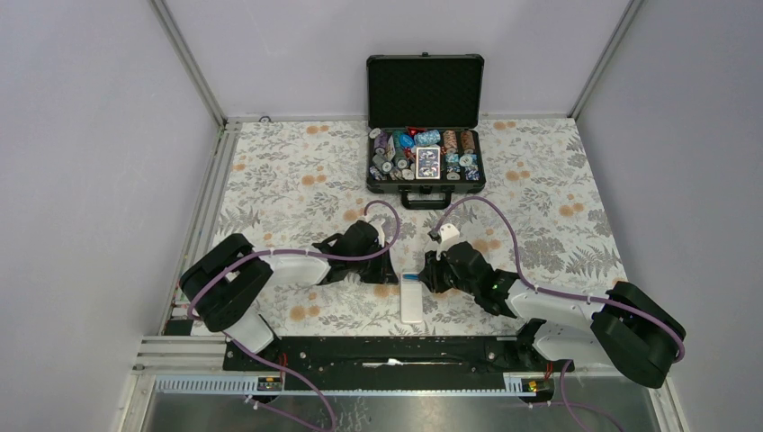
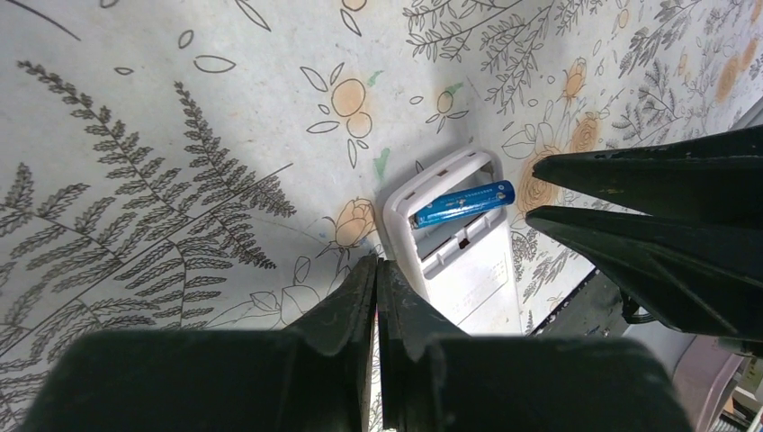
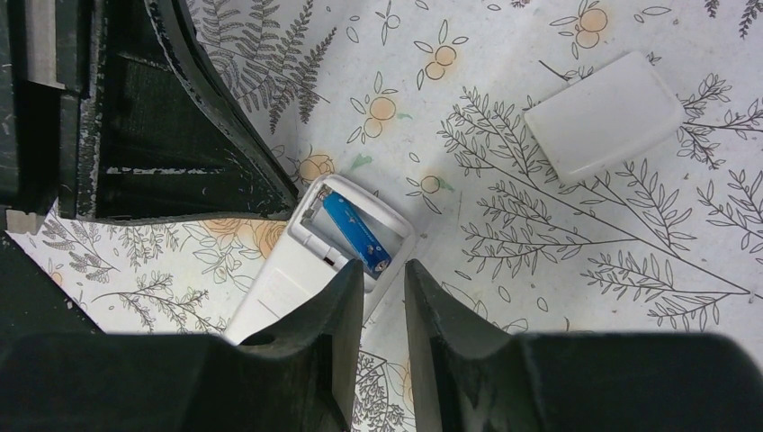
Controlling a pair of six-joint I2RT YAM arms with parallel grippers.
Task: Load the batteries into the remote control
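Observation:
The white remote control (image 1: 411,299) lies face down between my two grippers, with its battery bay open. One blue battery (image 2: 463,204) lies in the bay, and it also shows in the right wrist view (image 3: 357,234). No second battery is in view. My left gripper (image 2: 378,268) is shut and empty, its tips at the remote's (image 2: 468,270) left edge. My right gripper (image 3: 384,274) is open by a narrow gap and empty, its tips just over the bay end of the remote (image 3: 288,283). In the top view the left gripper (image 1: 389,275) and the right gripper (image 1: 430,277) flank the remote.
A loose white battery cover (image 3: 605,112) lies on the floral cloth beyond the remote. An open black chip case (image 1: 426,126) stands at the back of the table. The right gripper's fingers (image 2: 648,171) are close to the left gripper. The arm bases' rail (image 1: 387,353) runs along the near edge.

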